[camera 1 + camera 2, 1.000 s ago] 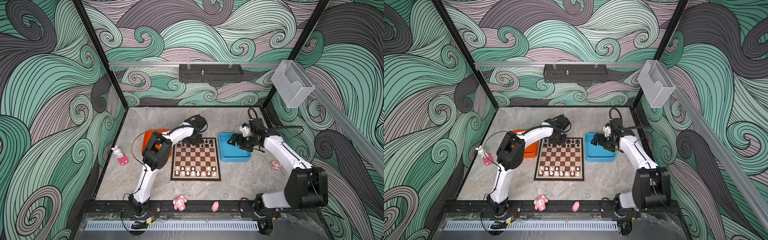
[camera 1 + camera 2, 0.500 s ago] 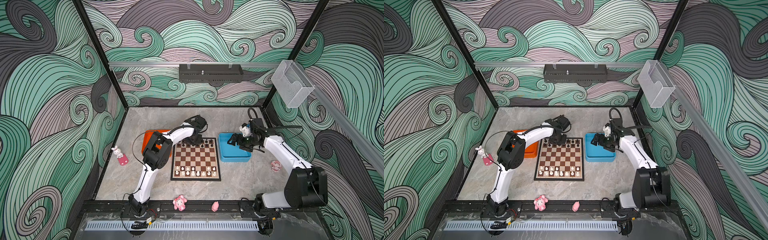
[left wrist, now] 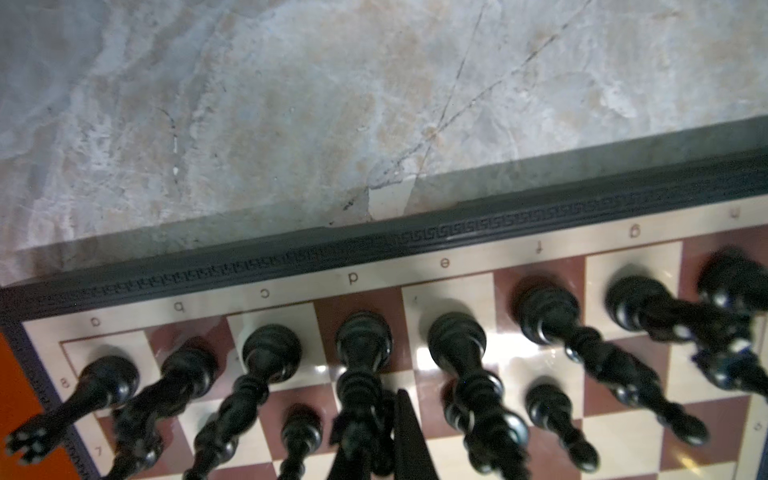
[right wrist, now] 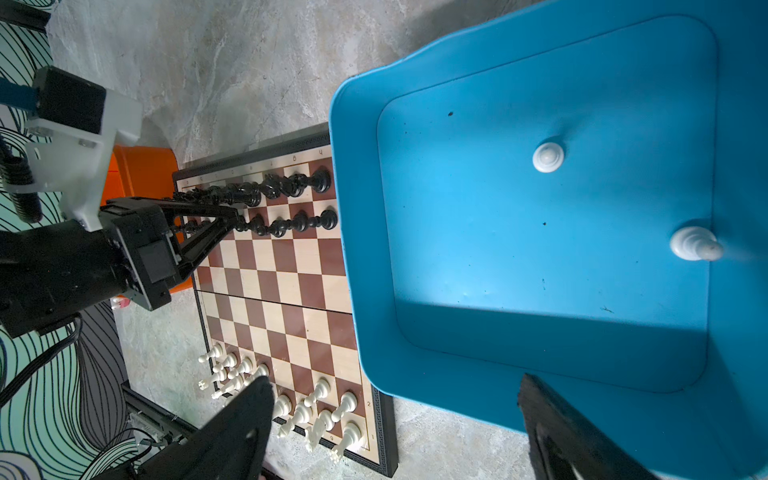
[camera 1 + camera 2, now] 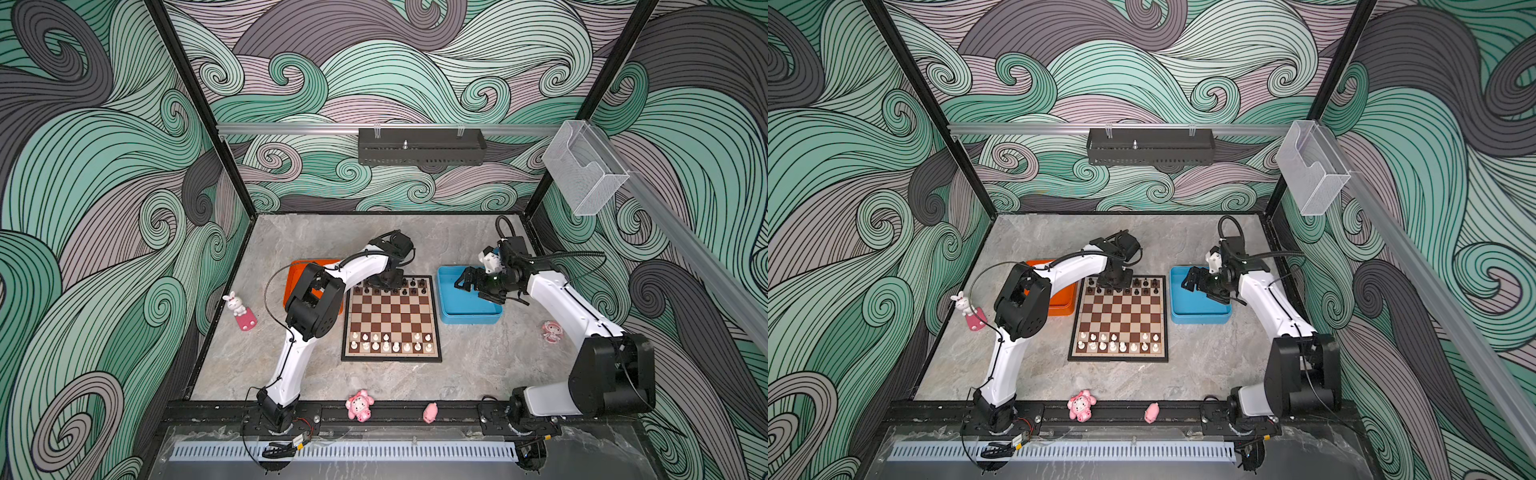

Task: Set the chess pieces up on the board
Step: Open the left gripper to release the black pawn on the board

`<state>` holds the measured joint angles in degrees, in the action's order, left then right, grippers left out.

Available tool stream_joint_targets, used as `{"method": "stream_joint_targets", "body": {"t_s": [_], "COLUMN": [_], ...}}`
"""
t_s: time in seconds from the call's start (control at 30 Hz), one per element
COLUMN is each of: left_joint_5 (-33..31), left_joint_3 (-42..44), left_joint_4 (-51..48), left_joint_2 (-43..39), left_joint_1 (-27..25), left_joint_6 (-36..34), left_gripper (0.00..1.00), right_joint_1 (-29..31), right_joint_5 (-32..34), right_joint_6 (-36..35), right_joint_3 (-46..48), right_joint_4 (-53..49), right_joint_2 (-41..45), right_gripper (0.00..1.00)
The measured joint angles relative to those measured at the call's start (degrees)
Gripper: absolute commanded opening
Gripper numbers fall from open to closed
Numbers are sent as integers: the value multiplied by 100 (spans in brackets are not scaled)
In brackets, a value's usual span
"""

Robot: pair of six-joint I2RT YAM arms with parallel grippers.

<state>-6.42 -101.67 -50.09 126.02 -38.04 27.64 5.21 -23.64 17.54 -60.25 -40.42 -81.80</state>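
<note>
Left wrist view: the left tool (image 3: 370, 419) pinches the glossy black d-file piece (image 3: 362, 345), upright among the black pieces (image 5: 411, 286) at the 12 o'clock edge of the board (image 5: 390, 316), mid-surface — white pieces (image 5: 386, 343) line 6 o'clock. Only the right wrist view shows two loose white pieces (image 4: 548, 157) in the blue tray (image 4: 357, 208) at 3 o'clock, under the spread right tool (image 4: 395, 380).

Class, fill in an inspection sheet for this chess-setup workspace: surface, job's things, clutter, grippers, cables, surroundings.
Surface: grey marble-look tabletop.
Job's things: board centred; black pieces on far rows; white pieces on near rows, two squares unfilled; two loose white pieces in blue tray.
Clutter: orange tray beside board; four pink toy figurines near table edges.
Grippers: left gripper shut among black pieces, hold unclear; right gripper open, empty, over blue tray.
Cables: black cable loops off left arm; hose along right arm; none on board.
Surroundings: wave-pattern walls, black box on rail, clear holder.
</note>
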Motion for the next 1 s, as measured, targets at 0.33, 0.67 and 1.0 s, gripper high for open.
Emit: {"method": "stream_joint_targets", "body": {"t_s": [0.33,0.67,1.0], "left_joint_5": [-2,-7,-55], "left_joint_3": [0,0,0], "left_joint_4": [-22,-39,-140], "left_joint_2": [0,0,0], "left_joint_1": [-2,-2,-4], "left_joint_6": [2,-2,-2], "left_gripper": [7,17,25], "right_joint_1": [0,0,0], "right_joint_5": [-39,-42,-44], "right_joint_6": [2,2,2], "right_joint_3": [0,0,0], "right_joint_4": [33,37,39], "right_joint_2": [0,0,-15], "right_gripper": [92,92,92]}}
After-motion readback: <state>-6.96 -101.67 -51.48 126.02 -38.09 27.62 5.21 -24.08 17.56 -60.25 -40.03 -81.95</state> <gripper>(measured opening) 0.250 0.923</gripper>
